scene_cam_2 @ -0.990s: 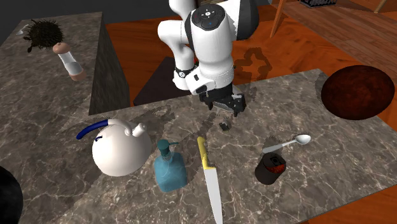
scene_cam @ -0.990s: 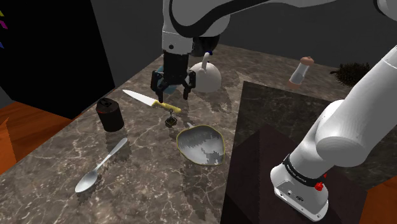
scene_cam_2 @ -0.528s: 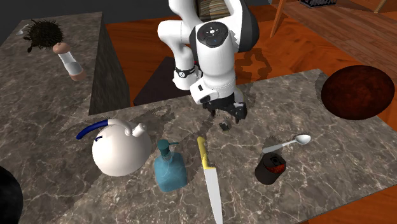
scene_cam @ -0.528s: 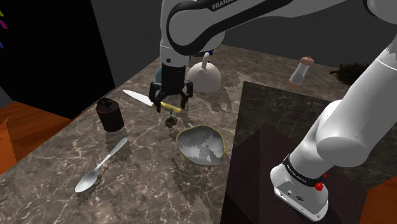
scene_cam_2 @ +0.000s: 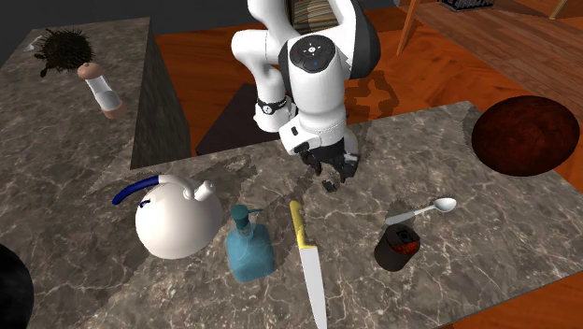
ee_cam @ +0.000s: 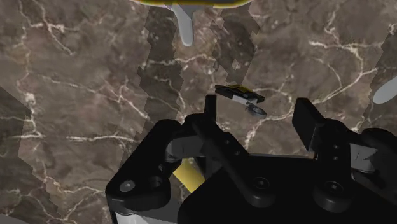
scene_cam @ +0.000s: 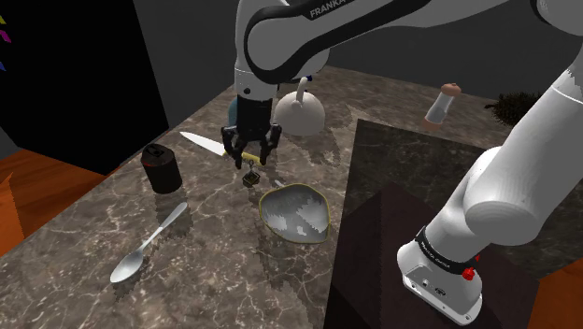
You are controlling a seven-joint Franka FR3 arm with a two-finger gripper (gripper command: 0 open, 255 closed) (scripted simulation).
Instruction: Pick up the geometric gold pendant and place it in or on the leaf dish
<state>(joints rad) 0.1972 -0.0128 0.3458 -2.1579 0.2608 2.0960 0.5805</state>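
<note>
we see the claw (scene_cam: 250, 158) low over the marble counter (scene_cam: 215, 248), fingers apart. the pendant (scene_cam: 250, 178) lies untouched beneath them, near the dish (scene_cam: 318, 197) and the knife (scene_cam: 202, 142).

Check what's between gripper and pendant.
Nothing: in the wrist view only bare brown marble countertop separates the open black two-finger gripper from the small gold pendant.
</note>
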